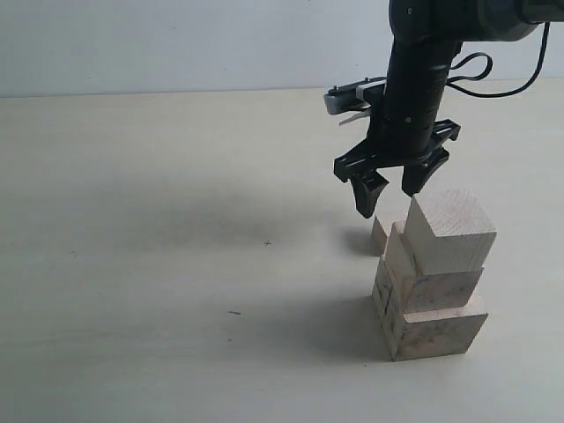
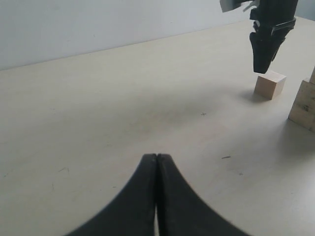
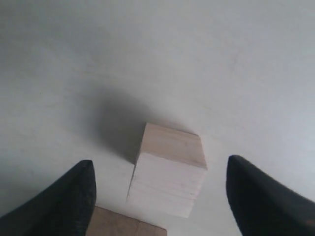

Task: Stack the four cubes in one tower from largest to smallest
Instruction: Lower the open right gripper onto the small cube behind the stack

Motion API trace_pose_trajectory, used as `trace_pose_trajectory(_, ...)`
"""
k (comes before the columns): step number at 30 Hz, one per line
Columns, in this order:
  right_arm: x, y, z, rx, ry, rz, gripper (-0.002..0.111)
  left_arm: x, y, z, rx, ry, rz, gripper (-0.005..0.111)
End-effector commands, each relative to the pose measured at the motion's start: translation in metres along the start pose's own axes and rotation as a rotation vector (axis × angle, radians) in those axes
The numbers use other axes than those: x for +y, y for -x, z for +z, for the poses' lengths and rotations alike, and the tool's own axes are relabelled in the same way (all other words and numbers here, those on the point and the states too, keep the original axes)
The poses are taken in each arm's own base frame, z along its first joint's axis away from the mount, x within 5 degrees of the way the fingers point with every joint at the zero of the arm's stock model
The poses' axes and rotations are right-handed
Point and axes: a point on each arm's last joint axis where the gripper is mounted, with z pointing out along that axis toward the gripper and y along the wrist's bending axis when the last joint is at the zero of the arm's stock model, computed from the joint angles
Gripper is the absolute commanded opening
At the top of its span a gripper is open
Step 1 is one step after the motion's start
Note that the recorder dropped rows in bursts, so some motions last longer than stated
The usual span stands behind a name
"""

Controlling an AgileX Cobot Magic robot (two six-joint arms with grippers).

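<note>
Standing on the tabletop (image 1: 176,264), three cubes (image 1: 448,231) form a tower (image 1: 434,333); the fourth, smallest cube (image 3: 167,169) sits near it beneath the right claw (image 1: 389,201), spread wide and empty. Left claw (image 2: 156,164) pinched closed.

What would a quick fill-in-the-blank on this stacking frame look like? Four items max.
1. The tower is now ____ cubes high.
2. The smallest cube rests on the ____, apart from the tower.
3. The right end effector hovers above the smallest cube with its jaws ____.
4. The left end effector has its jaws ____.

Missing words: three; table; open; shut.
</note>
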Motion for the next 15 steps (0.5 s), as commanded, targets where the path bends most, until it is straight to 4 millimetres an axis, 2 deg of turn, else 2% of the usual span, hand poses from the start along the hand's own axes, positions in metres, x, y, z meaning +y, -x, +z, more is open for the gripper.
trace_pose_trajectory(1,-0.0021,0.0021,0.0073,0.019,0.008,-0.006,0.071,0.0005,-0.0002,-0.0001,-0.009,0.008,0.002,0.0)
trace_pose_trajectory(15,-0.0049,0.0017,0.0121,0.039,0.005,0.02,0.07,0.0005,-0.0002,-0.0001,-0.009,0.008,0.002,0.0)
